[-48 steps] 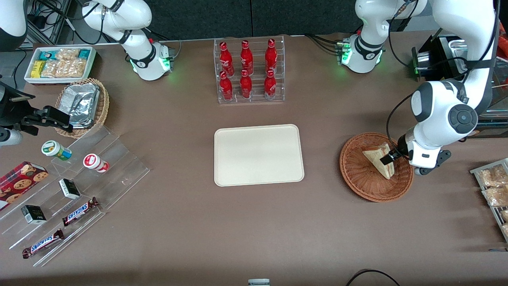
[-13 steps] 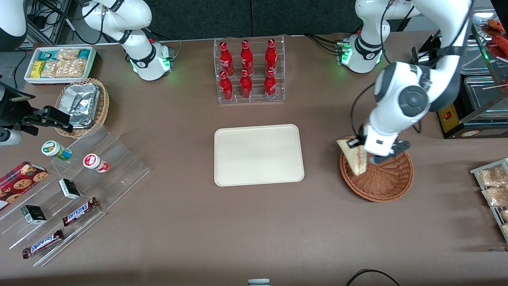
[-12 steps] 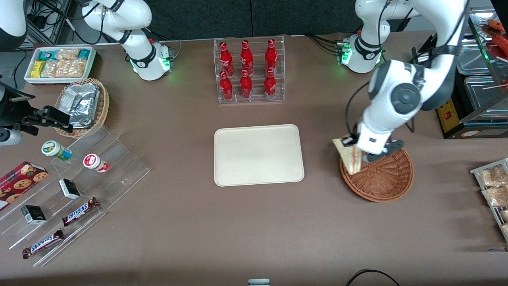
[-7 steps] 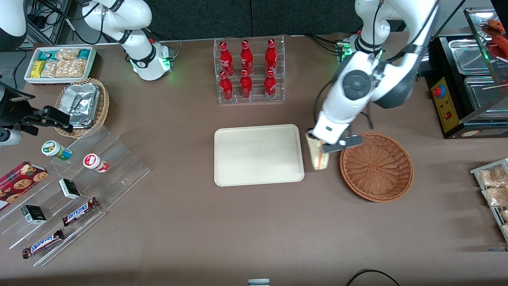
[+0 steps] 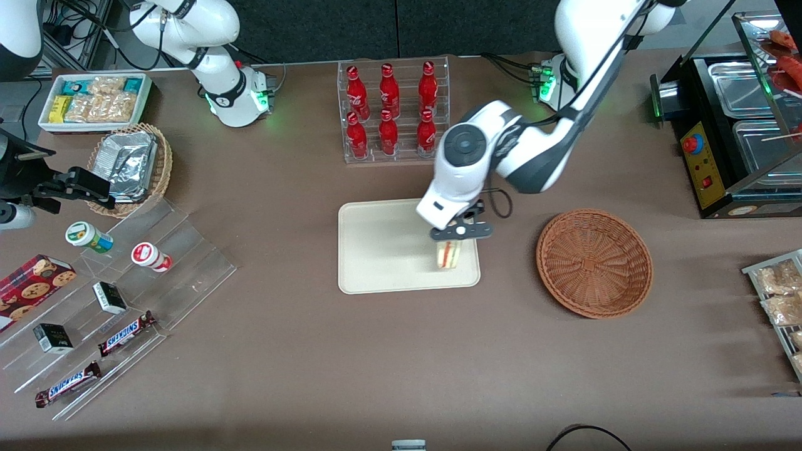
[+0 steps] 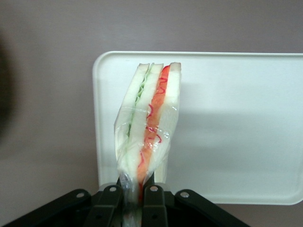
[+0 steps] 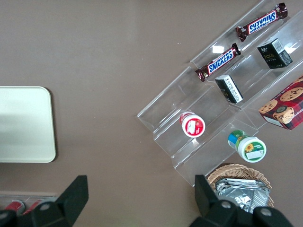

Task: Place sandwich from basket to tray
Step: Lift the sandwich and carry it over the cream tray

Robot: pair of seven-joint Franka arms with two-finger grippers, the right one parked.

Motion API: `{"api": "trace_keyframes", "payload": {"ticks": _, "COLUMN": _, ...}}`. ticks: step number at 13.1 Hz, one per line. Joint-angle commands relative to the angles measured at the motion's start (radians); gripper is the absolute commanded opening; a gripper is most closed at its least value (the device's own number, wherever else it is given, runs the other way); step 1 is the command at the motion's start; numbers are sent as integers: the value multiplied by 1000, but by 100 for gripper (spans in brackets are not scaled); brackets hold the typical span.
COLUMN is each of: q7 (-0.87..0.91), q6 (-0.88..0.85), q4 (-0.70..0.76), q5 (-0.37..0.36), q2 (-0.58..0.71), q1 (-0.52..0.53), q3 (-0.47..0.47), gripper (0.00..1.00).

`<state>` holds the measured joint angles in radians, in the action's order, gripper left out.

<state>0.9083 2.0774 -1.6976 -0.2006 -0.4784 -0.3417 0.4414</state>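
Observation:
The sandwich (image 5: pixel 448 254), a plastic-wrapped wedge of white bread with red, orange and green layers (image 6: pixel 149 125), hangs edge-on in my gripper (image 5: pixel 452 241). The gripper (image 6: pixel 134 201) is shut on the sandwich's narrow end. It hovers over the cream-white tray (image 5: pixel 382 247), above the tray's corner that lies nearest the front camera and the basket. The tray (image 6: pixel 236 123) fills the left wrist view under the sandwich, and part of it (image 7: pixel 23 125) also shows in the right wrist view. The reddish-brown wicker basket (image 5: pixel 594 262) stands beside the tray toward the working arm's end, with nothing in it.
A clear rack of red bottles (image 5: pixel 393 111) stands farther from the front camera than the tray. Clear stepped shelves with snacks (image 5: pixel 113 294), a tan basket of foil packets (image 5: pixel 131 166) and a white snack bin (image 5: pixel 94 100) lie toward the parked arm's end. Packets on a rack (image 5: pixel 777 300) lie past the basket.
My gripper lifted the sandwich out of the basket and carried it sideways across the gap. It now hangs over the tray's corner, and the basket holds nothing.

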Motion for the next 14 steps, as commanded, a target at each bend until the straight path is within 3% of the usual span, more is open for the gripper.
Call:
{"api": "trace_keyframes", "payload": {"ticks": 1, "q7": 47, "q6": -75, "q4": 175, "q5": -42, "q2": -130, "q1": -84, "q3": -13, "gripper": 0}}
{"api": "trace_keyframes", "payload": {"ticks": 4, "q7": 124, "q6": -186, "q4": 317, "q5": -56, "q2": -238, "q1": -126, "q3": -13, "gripper": 0}}
{"api": "trace_keyframes", "payload": {"ticks": 14, "q7": 195, "q6": -178, "q4": 326, "q5": -97, "q2": -304, "q1": -177, "q3": -13, "gripper": 0}}
